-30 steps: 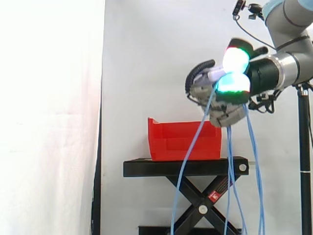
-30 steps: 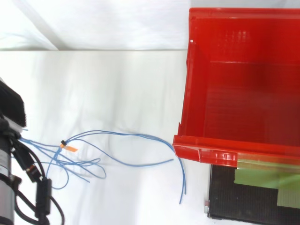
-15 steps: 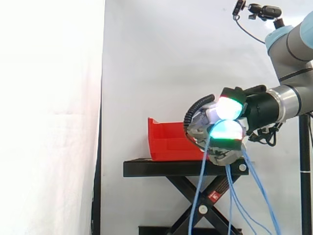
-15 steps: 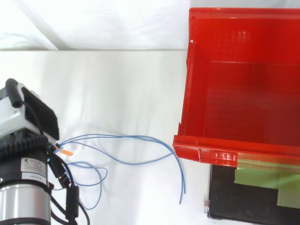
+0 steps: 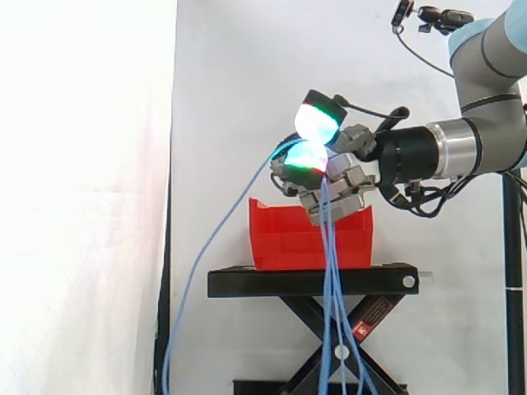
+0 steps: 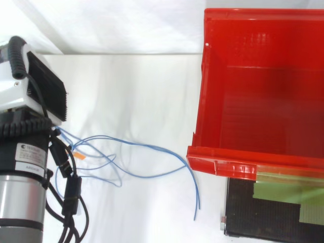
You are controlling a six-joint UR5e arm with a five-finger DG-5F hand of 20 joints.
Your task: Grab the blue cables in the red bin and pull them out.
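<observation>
Hand clenched round the blue cables, I hold them in a bunch that hangs down past the black stand, with one strand looping off to the left. Half a second ago my hand was further to the right; now it is further left, level with the red bin's top. From above, the bin is bare inside and the strands trail outside it, so I judge them pulled out.

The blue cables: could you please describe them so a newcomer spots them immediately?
Find the red bin on the black stand, with the hand raised beside it. The blue cables dangle from that hand past the stand: the only thin, limp blue strands.
</observation>
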